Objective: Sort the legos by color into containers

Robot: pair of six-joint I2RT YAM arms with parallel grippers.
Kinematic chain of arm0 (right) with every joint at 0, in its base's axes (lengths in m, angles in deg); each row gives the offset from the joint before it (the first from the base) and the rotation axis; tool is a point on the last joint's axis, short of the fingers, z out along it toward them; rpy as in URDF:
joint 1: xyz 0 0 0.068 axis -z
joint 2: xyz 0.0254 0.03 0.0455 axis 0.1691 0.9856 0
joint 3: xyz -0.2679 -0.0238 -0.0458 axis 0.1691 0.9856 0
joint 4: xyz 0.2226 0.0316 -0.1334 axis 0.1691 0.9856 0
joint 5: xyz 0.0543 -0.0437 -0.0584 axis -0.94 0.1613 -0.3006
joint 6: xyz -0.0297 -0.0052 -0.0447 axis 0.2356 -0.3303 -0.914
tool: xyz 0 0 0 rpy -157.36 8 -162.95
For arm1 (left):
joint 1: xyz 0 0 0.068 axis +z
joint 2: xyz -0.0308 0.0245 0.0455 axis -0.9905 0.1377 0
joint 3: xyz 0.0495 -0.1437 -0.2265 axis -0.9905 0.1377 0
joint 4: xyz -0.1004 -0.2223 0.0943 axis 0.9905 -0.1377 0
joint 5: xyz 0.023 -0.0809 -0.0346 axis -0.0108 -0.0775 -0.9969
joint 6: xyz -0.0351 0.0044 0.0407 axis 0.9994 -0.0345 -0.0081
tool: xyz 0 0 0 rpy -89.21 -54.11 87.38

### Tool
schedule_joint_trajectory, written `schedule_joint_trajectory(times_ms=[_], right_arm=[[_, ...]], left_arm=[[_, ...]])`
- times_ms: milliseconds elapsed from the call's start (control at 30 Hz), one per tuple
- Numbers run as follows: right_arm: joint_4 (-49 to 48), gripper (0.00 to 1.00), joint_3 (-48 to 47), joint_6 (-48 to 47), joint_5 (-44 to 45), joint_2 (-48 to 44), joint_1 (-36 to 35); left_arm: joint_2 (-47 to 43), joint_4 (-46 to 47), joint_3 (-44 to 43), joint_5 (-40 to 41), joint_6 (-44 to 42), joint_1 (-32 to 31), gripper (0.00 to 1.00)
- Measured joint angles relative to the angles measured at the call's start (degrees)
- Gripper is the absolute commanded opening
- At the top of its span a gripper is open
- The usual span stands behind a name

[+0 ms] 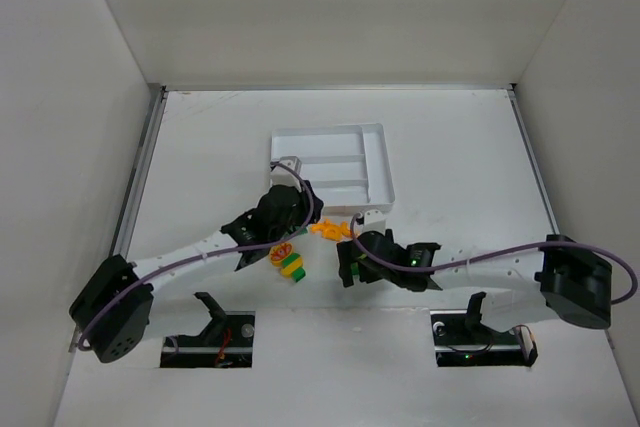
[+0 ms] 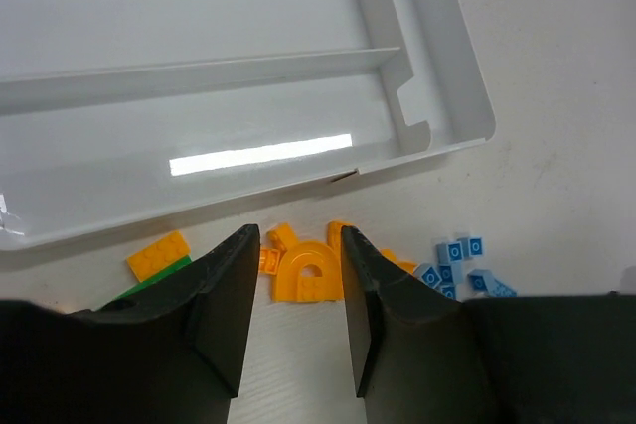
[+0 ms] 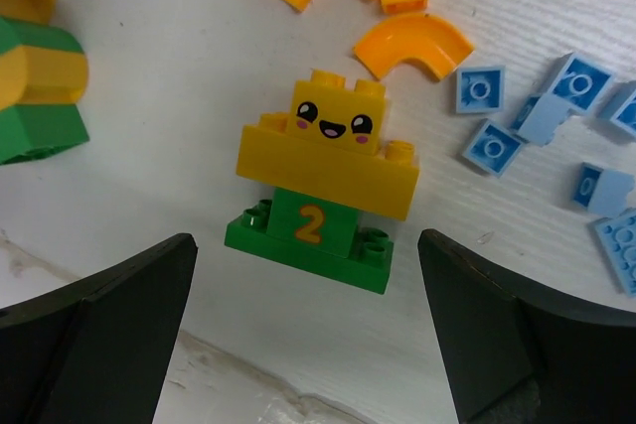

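The white compartment tray (image 1: 381,162) lies at mid-table, and all of it that shows holds nothing; it also shows in the left wrist view (image 2: 445,67). My left gripper (image 1: 303,217) is open just in front of the tray's near edge. Its fingers (image 2: 227,285) are much higher than an orange arch brick (image 2: 306,273), not touching it. My right gripper (image 1: 347,265) is open wide over a stack of a yellow smiley brick (image 3: 333,136) on a green "2" brick (image 3: 310,235). Pale blue bricks (image 3: 542,116) lie to the right of it; they also show in the left wrist view (image 2: 457,263).
A round yellow and green stack (image 1: 290,263) stands left of the right gripper, also in the right wrist view (image 3: 40,76). Orange pieces (image 1: 328,230) lie between the two grippers. An orange flat brick (image 2: 157,255) lies on a green one near the tray's edge.
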Motion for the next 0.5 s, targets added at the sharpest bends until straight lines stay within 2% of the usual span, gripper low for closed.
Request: schedule_joint_trajectory(times_ms=[200,500], right_arm=[[0.68,0.99,-1.70,1.22,0.26,4.37,-1.16],[3.67,0.92,-4.33,3.30,4.52,7.39,-2.05]], left_arm=[[-4.24,-1.46,0.94,-2.67,2.86,3.21,0.39],[-7.15,-4.13,1.88,-5.77,5.55,5.57,0.44]])
